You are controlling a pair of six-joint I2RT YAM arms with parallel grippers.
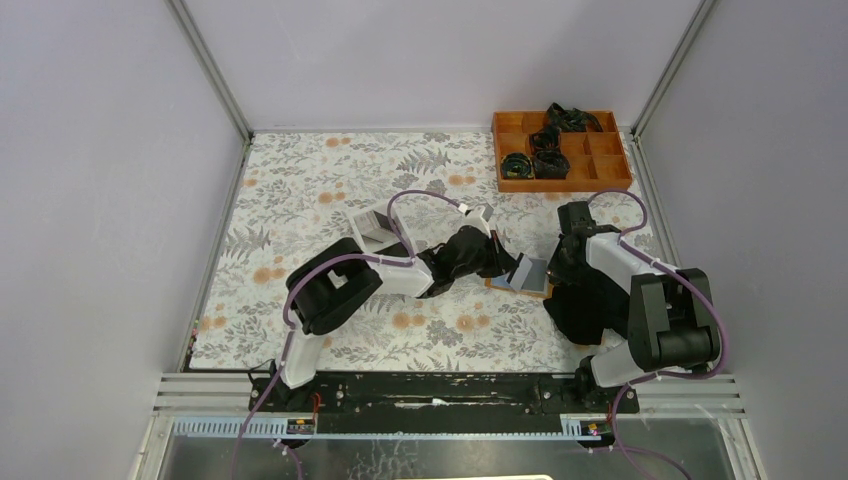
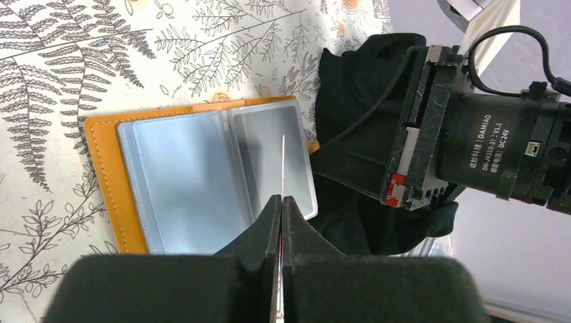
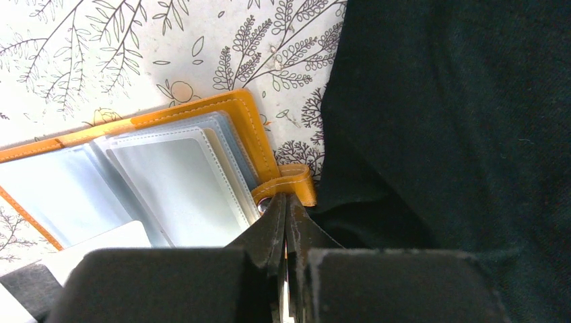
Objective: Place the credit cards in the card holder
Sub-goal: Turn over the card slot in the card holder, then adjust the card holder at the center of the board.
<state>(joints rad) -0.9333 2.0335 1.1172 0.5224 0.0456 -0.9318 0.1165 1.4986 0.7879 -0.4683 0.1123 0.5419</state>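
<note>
The table point(image 1: 300, 190) is covered in a matte sheet printed with ferns and flowers. At its far right stands an orange compartment tray point(image 1: 600, 185) with square cells. A crumpled black cloth point(image 3: 458, 134) lies right of centre, and an open white box point(image 1: 372, 232) sits left of centre. The card holder point(image 2: 104, 182) lies between the two arms, just left of the cloth. It is stitched orange-tan leather, opened flat, with its spread running roughly left to right. Its glossy clear sleeves point(image 2: 182, 182) face up. The left gripper point(image 2: 281, 202) is clenched on a thin credit card point(image 2: 283, 161), seen edge-on as a pale line. The card's long axis runs crosswise to the fingers over the sleeves on the cloth side. The right gripper point(image 3: 286, 205) is pinched tight on the holder's small clasp tab point(image 3: 291, 183) at the cloth's edge.
</note>
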